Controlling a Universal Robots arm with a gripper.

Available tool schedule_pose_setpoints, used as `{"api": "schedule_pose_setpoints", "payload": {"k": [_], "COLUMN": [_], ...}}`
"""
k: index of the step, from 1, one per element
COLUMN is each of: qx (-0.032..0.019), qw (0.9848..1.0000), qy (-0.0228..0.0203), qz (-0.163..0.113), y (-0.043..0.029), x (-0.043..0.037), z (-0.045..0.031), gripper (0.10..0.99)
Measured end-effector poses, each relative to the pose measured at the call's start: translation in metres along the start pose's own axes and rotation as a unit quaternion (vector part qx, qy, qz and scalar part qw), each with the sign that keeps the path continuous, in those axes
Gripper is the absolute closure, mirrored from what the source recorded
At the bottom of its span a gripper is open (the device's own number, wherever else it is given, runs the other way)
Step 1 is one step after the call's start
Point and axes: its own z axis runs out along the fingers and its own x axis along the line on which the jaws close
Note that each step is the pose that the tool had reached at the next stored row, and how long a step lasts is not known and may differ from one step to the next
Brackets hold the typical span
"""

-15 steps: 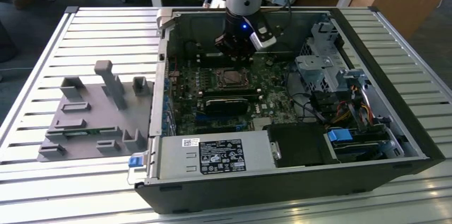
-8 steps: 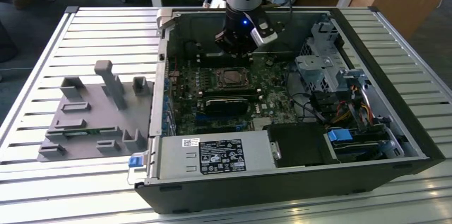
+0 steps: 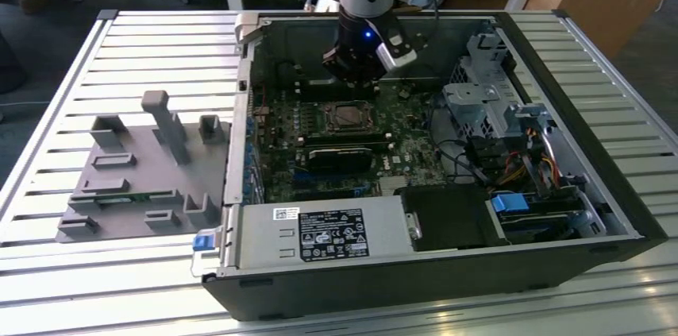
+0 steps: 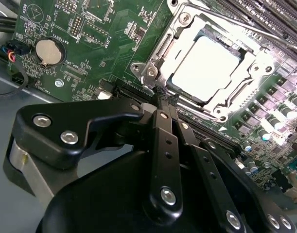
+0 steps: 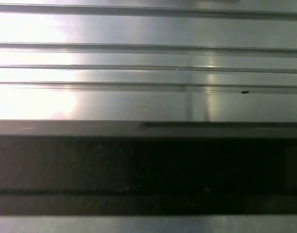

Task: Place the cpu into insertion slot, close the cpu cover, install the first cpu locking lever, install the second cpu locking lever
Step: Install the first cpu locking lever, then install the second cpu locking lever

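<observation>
Silver-grey and square, the cpu point(image 4: 202, 62) lies flat in the slot point(image 4: 225, 42) at the upper right of the second wrist view. The cover point(image 4: 249, 73) is down over it — its metal frame runs around the chip, and the chip's top shows through the square hole in the middle. A thin lever point(image 4: 265, 35) runs as a bright rod along the far side of the frame; whether it is latched, I cannot tell.

The gripper point(image 4: 164, 93) fills the lower half of the same view. Its two black fingers point(image 4: 163, 126) are pressed together with nothing between them, and their tips stand just beside the near edge of the cover. If they touch the metal or hang a little over it, I cannot tell. A round coin cell point(image 4: 46, 51) sits on the green board point(image 4: 109, 39) at the upper left.

In the exterior view the gripper point(image 3: 356, 82) hangs near the top centre of the frame, inside the open case point(image 3: 593, 193), just above the slot point(image 3: 348, 117). A grey fixture point(image 3: 138, 169) lies at the left of the frame on the slatted table point(image 3: 63, 113), well apart from the case.

The first wrist view shows bright metal slats point(image 5: 148, 34) and below them a dark band point(image 5: 148, 165).
</observation>
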Motion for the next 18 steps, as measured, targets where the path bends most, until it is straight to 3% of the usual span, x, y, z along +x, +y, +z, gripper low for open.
{"api": "schedule_pose_setpoints", "payload": {"k": [18], "qx": [0.0], "qw": [1.0], "qy": [0.0], "qz": [0.0], "y": [-0.0055], "x": [-0.0001], "z": [-0.0001], "gripper": [0.969]}}
